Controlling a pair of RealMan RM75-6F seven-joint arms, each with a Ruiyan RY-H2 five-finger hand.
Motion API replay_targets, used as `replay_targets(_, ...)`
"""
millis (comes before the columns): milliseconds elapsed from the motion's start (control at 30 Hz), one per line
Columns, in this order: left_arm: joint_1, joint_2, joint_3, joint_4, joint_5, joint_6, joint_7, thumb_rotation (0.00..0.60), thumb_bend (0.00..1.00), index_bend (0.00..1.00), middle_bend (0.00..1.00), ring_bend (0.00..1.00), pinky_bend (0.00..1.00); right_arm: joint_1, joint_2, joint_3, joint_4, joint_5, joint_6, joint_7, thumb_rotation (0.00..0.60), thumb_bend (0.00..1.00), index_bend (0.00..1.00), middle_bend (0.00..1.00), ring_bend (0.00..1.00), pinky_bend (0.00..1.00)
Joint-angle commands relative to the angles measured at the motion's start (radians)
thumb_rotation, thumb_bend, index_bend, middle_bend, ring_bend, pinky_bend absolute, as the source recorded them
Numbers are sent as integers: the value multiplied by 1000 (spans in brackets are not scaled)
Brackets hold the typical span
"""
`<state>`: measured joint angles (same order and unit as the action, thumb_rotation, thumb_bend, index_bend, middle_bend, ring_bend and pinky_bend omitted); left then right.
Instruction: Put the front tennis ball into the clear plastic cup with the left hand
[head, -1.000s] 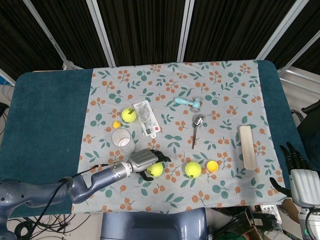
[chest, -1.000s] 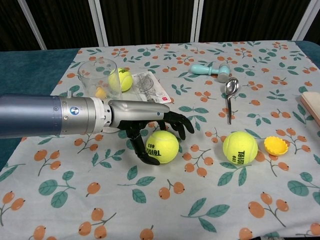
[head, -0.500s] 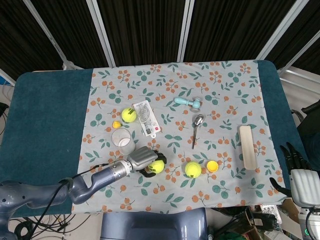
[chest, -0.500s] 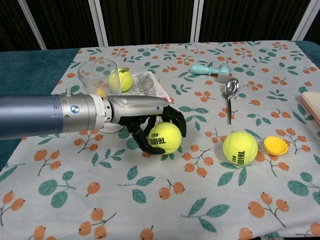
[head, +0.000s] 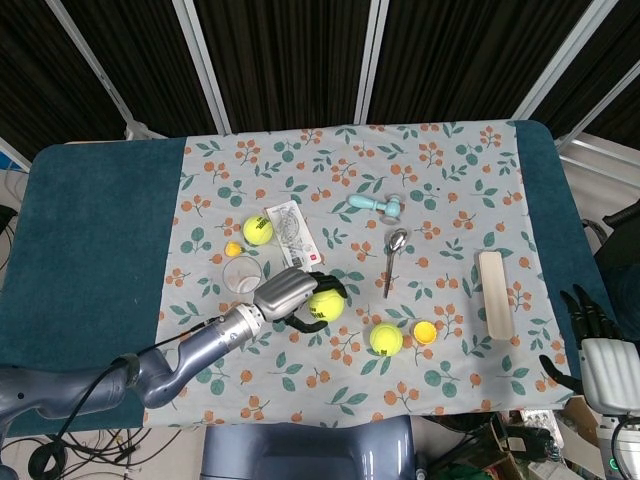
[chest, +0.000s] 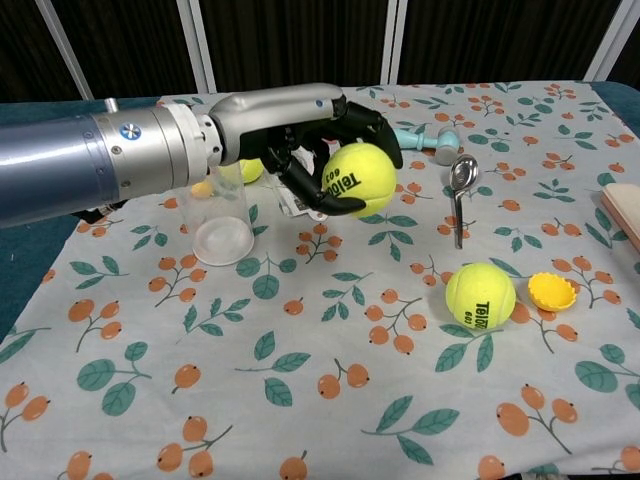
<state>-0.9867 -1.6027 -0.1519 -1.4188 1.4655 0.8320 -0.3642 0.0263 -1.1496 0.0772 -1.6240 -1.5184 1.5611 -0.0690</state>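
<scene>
The left hand (chest: 320, 150) holds the tennis ball (chest: 358, 178) clear above the tabletop (chest: 300, 400), its dark fingers (chest: 305, 185) curled under and around the ball so that the ball sits cradled toward the right side of the grip in the chest view. The clear plastic cup (chest: 222, 215) stands upright on the floral cloth just left of and below the held ball in that view, its mouth partly hidden behind the wrist, so the ball still lies to the right of the cup's opening rather than over it. From the head view the same relation shows: the ball (head: 324, 304) in the left hand (head: 290, 295) sits to the right of the cup (head: 243, 274), near it but not above the rim. The coming move therefore looks to be a further lift, with the ball still gripped in the fingers. A second tennis ball (chest: 480, 295) rests on the cloth at right beside a small yellow cap (chest: 552, 291), and a third ball (head: 257, 230) lies beyond the cup. The right hand (head: 595, 345) hangs at the lower right edge of the head view, off the tabletop, fingers spread and holding nothing.
</scene>
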Motion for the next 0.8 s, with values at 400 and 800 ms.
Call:
replay_targets(400,9,150,-121,-154,-35,93,50,600,437,356,446,372,571,1,-3,0,0,1,-1,-7,600,137,15,0,108,262)
replay_targets(800,96,443,-75,-332,-123,65,285,600,429,363,459,372,574,0,-4,-1,-4,-3,2,-9,600,137,15,0,108,262)
